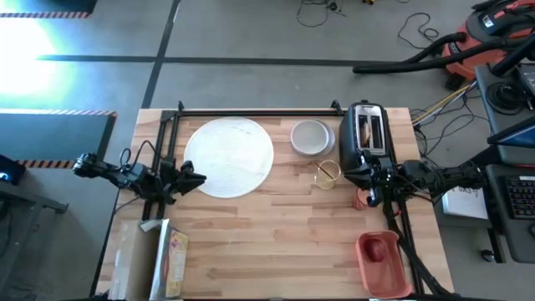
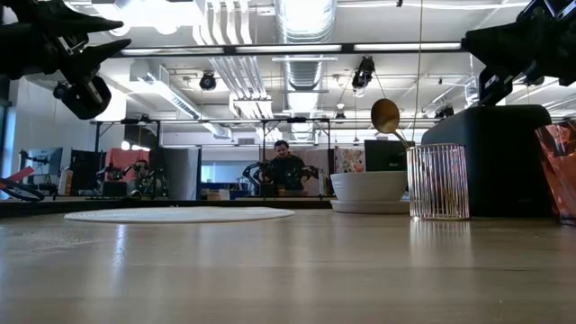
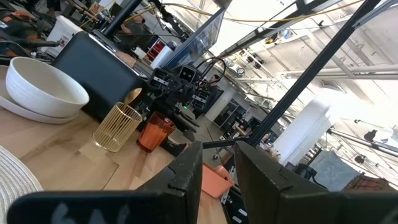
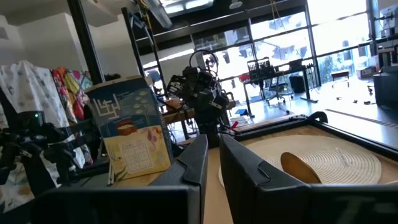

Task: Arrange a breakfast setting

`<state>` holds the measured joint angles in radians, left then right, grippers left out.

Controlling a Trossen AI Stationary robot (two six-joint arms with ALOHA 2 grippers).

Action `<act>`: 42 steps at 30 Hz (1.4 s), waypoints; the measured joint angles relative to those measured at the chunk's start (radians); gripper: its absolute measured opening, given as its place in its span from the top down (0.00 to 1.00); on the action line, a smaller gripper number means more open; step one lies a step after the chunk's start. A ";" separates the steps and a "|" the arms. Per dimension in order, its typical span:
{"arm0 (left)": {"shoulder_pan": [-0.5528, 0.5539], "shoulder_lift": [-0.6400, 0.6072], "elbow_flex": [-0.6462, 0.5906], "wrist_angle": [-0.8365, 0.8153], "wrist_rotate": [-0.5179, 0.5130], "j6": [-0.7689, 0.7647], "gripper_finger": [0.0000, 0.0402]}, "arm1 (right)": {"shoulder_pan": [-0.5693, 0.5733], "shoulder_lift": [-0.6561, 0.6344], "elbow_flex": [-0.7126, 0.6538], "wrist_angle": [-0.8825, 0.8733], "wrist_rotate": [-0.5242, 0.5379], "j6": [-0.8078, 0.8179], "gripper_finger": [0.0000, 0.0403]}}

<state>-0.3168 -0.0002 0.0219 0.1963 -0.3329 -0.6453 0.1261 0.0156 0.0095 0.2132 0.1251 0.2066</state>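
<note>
The placemat (image 1: 229, 157) lay flat on the table (image 1: 276, 242) toward its far edge, left of centre, just beside the left gripper (image 1: 194, 178), which hovered at the placemat's near-left rim without touching it. The bowl (image 1: 310, 137) sat on a saucer to the placemat's right, next to the black toaster (image 1: 366, 138), whose long axis ran from the far edge toward the near one, with toast (image 1: 366, 131) standing in a slot. The glass (image 1: 328, 175) stood upright just in front of the bowl, holding the spoon (image 2: 387, 117), whose handle leaned in the glass so that the bowl end rose up and to the left in the low view. The red cup (image 3: 155, 132) stood beside the glass, under the right gripper (image 1: 368, 197).

The left arm reached in level from the table's left side, its fingers (image 3: 189, 171) a small gap apart and holding nothing. The right arm stretched in from the right side, raised above the table just in front of the toaster; its fingers (image 4: 198, 158) were nearly together, empty. A pink tray (image 1: 382, 263) with a red fruit (image 1: 376, 248) lay at the near right corner, well apart from both grippers. A box (image 1: 171, 263) lay at the near left.
</note>
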 joint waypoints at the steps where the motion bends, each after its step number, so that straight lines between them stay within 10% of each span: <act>1: 0.000 0.000 0.000 0.000 0.000 0.000 0.81 | 0.000 0.000 0.000 0.000 0.000 0.000 0.92; 42: 0.000 0.000 0.000 0.000 0.000 0.000 0.81 | 0.000 0.000 0.000 0.000 0.000 0.000 0.92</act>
<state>-0.3168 -0.0002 0.0219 0.1963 -0.3330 -0.6453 0.1261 0.0157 0.0097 0.2131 0.1250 0.2066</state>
